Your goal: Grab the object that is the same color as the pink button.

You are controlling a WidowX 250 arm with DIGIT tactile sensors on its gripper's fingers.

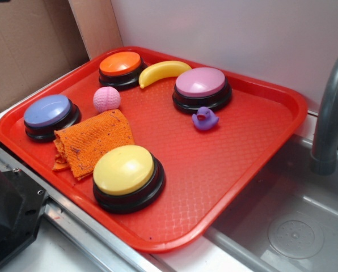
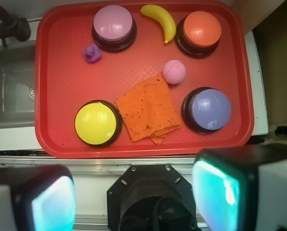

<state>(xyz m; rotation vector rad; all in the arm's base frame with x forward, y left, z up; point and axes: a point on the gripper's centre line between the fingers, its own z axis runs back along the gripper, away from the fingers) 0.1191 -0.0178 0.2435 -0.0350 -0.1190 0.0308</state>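
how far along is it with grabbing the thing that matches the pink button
Nothing looks done yet. The pink ball sits untouched on the red tray, between the orange cloth and the orange button. The gripper hangs open, off the tray's near edge. Reaching, closing and lifting all remain.

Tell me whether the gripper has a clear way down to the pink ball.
Probably yes. The pink ball sits uncovered on the red tray, apart from the orange cloth and orange button. The gripper is open above.
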